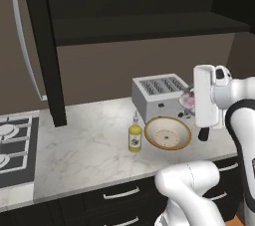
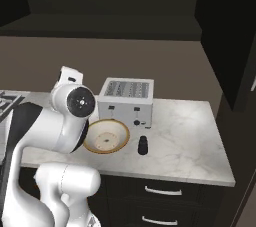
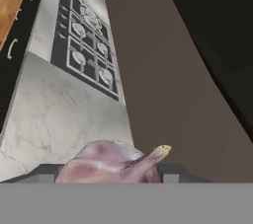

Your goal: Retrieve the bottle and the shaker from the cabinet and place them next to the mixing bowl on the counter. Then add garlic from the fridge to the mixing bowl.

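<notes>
I've got the garlic (image 3: 111, 163) in the gripper (image 1: 188, 101) — the hand view has its pinkish bulb sitting right at the fingertips, stem tip poking off to one side, so the fingers are closed on it. In the left base view the hand hangs high on my side of the bowl, well in front of the toaster (image 1: 157, 95).

The bottle (image 1: 135, 136) already stands just beside the bowl on its left. The shaker (image 2: 143, 145), small and dark, stands near the bowl on its right. So both cabinet items look placed, and I judge this is the last step: dropping the garlic in.

How I'd do it well: the hand is not centred on the bowl, it sits on my side of it, away from the toaster. I'd slide it toward the bowl's middle before letting go. I'd come down low too, since a round bulb released from height could bounce out of a shallow bowl. I'd keep the wrist clear of the toaster on the way and stay off the shaker, which looks easy to tip. Only then open, straight above the centre, and lift out vertically.

The stove (image 1: 15, 145) sits well off to the left, out of play.
</notes>
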